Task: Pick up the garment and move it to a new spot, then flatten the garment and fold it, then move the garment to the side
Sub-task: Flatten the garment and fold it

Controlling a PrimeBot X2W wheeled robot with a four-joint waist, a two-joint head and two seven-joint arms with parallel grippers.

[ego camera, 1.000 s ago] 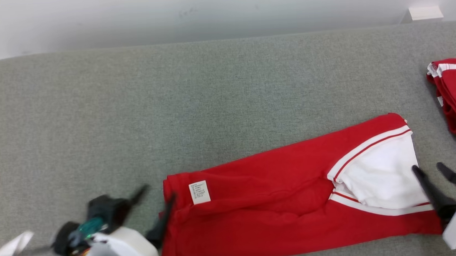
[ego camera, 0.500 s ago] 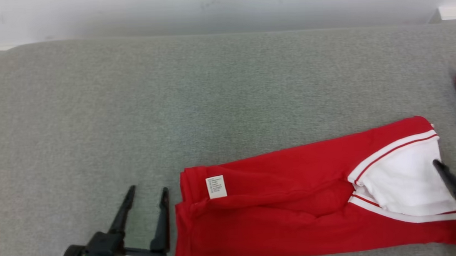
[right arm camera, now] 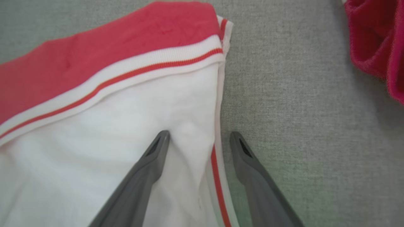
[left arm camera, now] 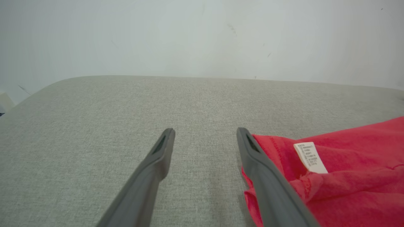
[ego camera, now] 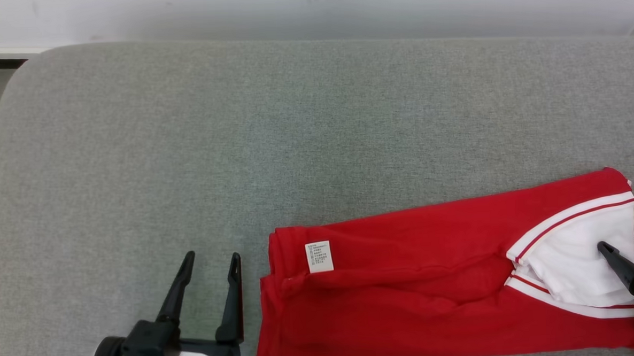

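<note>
The folded red garment (ego camera: 408,297) lies at the near right of the grey worktop (ego camera: 293,120), its long axis running left to right and tilted slightly. The left claw (ego camera: 212,255), fingers apart and empty, sits on bare worktop just beside the end that carries the label (ego camera: 319,256). The right claw (ego camera: 622,246), also spread and holding nothing, straddles the opposite end's edge, with one finger over the white panel. Each arm looks placed for its own end, the right one closer to a grip.

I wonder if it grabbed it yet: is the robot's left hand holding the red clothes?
No, the left gripper stands open beside the garment, with bare grey surface between its two fingers.
</note>
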